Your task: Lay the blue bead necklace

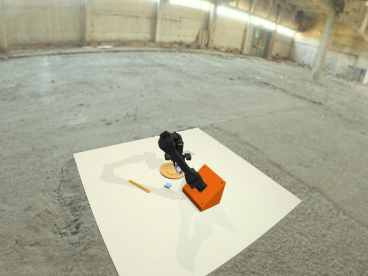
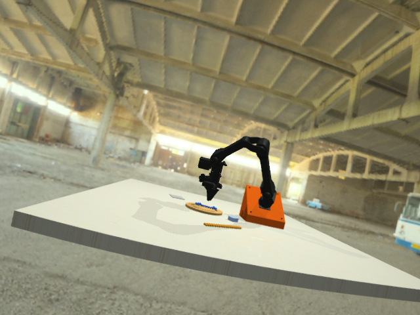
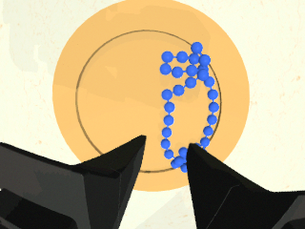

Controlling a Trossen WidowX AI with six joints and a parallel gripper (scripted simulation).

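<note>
The round wooden bead board (image 1: 164,168) (image 2: 203,210) (image 3: 67,95) lies flat with a thin circular groove. The blue bead necklace (image 1: 178,169) (image 2: 205,206) (image 3: 169,120) lies on its right half in the wrist view. One strand runs along or just inside the right side of the groove; another crosses the inner disc. Beads are folded together at the upper right and bunched at the bottom, partly hidden by the right finger. My gripper (image 1: 174,164) (image 2: 209,199) (image 3: 167,145) is partly open and empty, a little above the board. Whether beads sit down in the groove is unclear.
A small blue block (image 1: 168,185) (image 2: 233,218) lies between the board and the orange arm base (image 1: 211,182) (image 2: 251,207). A straight orange beaded strip (image 1: 139,186) (image 2: 222,226) lies to one side. A flat grey piece (image 1: 189,152) (image 2: 176,196) lies beyond the board.
</note>
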